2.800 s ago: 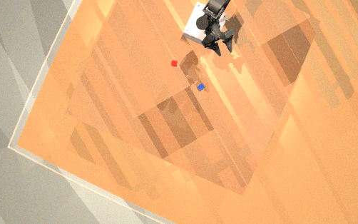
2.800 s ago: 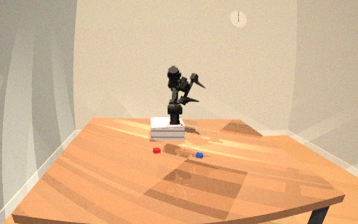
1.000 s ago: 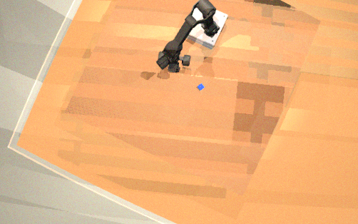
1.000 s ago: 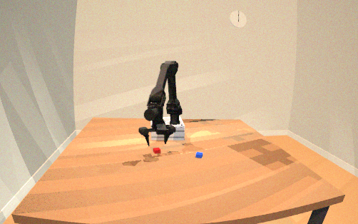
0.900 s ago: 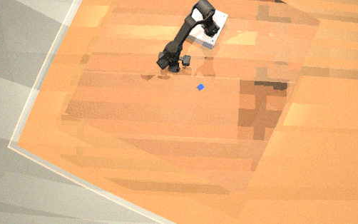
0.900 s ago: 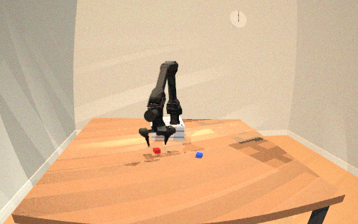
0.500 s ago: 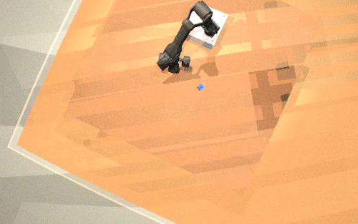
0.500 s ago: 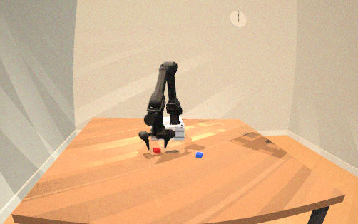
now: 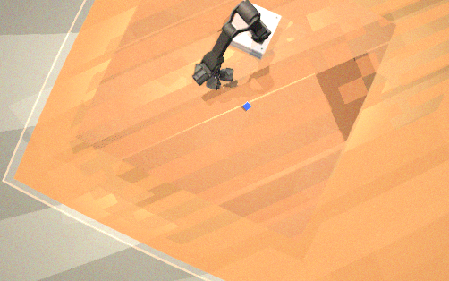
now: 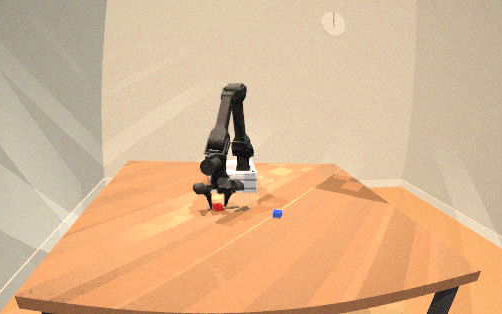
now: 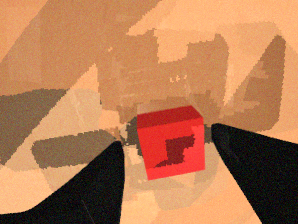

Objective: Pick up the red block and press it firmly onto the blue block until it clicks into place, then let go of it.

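The red block [image 10: 217,207] [image 11: 155,142] sits on the table between the two black fingers. My gripper [image 10: 219,205] [image 11: 166,139] is open and points down, with one finger on each side of the red block. In the wrist view a gap shows between the block and each fingertip, wider on the left. In the top view the arm hides the red block. The blue block [image 9: 247,106] [image 10: 277,213] stands alone on the table, to the right of the gripper in the exterior view.
The wooden table [image 9: 163,148] [image 10: 172,270] carries patches of light and shadow. The arm's white base box [image 9: 267,22] [image 10: 248,181] stands behind the gripper in the exterior view. The table's front edge lies well in front of both blocks there.
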You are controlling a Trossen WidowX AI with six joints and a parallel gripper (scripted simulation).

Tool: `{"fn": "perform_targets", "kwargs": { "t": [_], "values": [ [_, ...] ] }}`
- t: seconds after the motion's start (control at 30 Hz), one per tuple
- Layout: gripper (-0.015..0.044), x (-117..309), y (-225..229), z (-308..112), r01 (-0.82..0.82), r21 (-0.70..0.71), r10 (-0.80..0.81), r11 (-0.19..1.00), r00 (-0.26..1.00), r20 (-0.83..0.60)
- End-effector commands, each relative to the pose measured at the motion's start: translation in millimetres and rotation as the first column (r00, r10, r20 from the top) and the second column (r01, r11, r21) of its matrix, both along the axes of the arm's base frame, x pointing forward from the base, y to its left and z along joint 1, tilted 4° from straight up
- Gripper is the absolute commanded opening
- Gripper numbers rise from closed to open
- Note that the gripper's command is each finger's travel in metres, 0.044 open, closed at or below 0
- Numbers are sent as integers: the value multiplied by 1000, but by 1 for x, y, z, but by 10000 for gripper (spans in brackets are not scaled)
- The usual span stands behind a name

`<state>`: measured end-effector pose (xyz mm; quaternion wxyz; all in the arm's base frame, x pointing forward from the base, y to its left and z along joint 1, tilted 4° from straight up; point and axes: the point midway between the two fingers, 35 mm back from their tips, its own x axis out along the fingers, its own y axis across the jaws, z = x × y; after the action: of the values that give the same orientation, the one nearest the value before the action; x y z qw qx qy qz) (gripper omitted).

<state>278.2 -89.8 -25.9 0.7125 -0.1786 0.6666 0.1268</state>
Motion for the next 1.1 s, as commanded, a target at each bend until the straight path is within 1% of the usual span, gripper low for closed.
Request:
{"fn": "perform_targets", "kwargs": {
  "t": [0.0,0.03,0.33,0.4,0.43,1.07],
  "values": [
    [151,0,-1,0,-3,-5,3,1000,1000,1],
    [125,0,-1,0,-3,-5,3,1000,1000,1],
    [65,0,-1,0,-3,-5,3,1000,1000,1],
    [12,0,-1,0,-3,-5,3,1000,1000,1],
    [0,1,-1,3,-3,-5,3,1000,1000,1],
    [0,4,1,89,-3,-5,3,1000,1000,3]
  ]
}}
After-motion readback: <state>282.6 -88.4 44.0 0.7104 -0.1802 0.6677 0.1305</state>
